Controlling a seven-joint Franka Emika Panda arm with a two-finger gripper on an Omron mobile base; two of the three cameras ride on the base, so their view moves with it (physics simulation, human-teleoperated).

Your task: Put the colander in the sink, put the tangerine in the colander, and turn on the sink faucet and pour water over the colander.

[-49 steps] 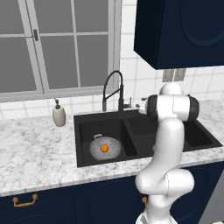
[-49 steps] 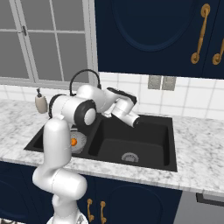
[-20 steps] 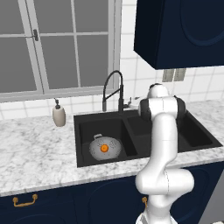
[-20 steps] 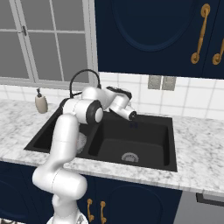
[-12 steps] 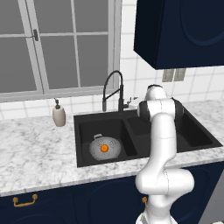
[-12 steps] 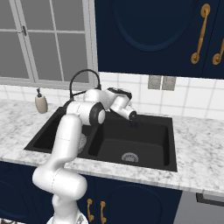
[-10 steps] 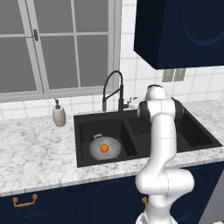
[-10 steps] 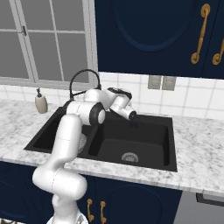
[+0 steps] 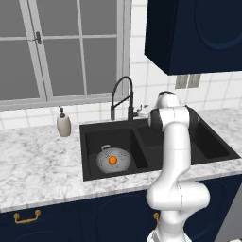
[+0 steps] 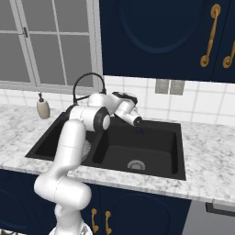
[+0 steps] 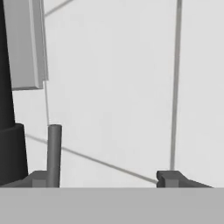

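The grey colander [image 9: 112, 159] sits in the left basin of the black sink [image 9: 208, 144], and the orange tangerine [image 9: 112, 160] lies inside it. The black gooseneck sink faucet [image 9: 122, 94] rises behind the divider. My gripper [image 10: 137, 122] hangs at the back of the sink beside the faucet's base, facing the tiled wall. In the hand view the gripper [image 11: 106, 179] is open, and the faucet's thin grey lever [image 11: 54, 153] stands between the fingers, close to the left fingertip [image 11: 39, 178]. The black faucet body [image 11: 6, 109] fills the left edge.
A beige soap dispenser [image 9: 63, 125] stands on the marble counter [image 9: 38, 165] left of the sink. The window sill [image 11: 26, 43] and white tiled wall lie right behind the faucet. Dark cabinets [image 9: 194, 33] hang above the right basin.
The arm has swung from over the right basin back toward the faucet's base. Over the last second the hand has stayed about where it was. The colander and tangerine have stayed put.
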